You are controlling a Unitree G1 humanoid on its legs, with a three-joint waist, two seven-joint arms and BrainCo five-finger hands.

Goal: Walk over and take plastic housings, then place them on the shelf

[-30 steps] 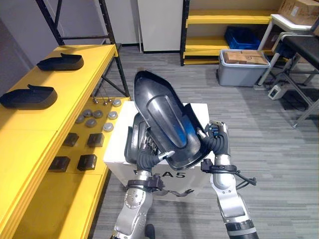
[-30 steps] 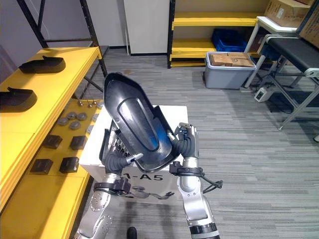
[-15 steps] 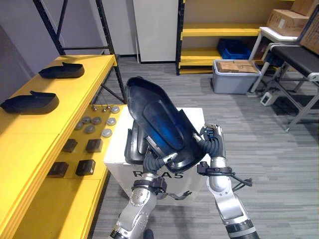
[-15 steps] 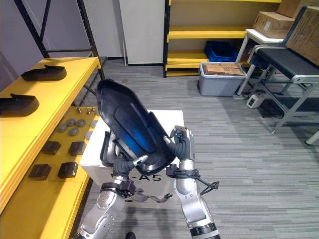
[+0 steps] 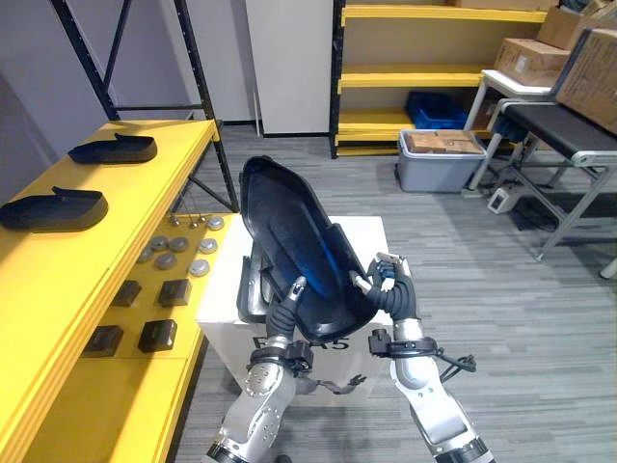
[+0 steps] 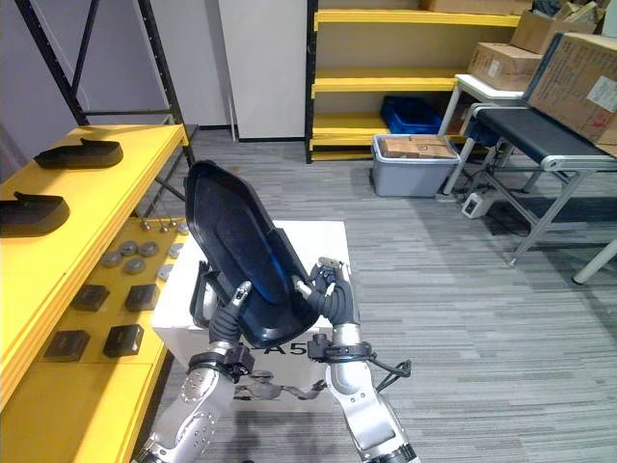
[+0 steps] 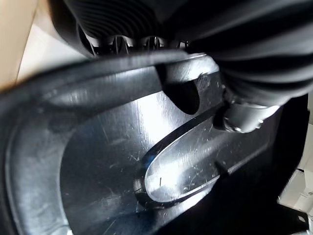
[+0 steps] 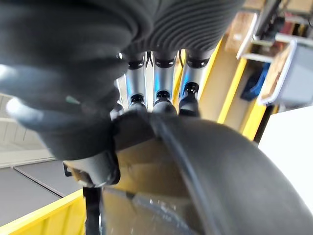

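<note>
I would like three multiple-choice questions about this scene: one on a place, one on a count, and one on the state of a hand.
1. Where is the large black plastic housing?
A. In the grey bin
B. Held up in the robot's hands
C. On the floor

2. How many other black housings lie on top of the yellow shelf?
A. One
B. Two
C. Four

3. What is the right hand doing?
A. Hanging open
B. Shut on the large housing's edge
C. Curled on nothing

Answers:
1 B: the left hand and the right hand grip its lower end.
2 B: the far shelf housing and the near shelf housing.
3 B: the right wrist view shows its fingers curled over the rim.
</note>
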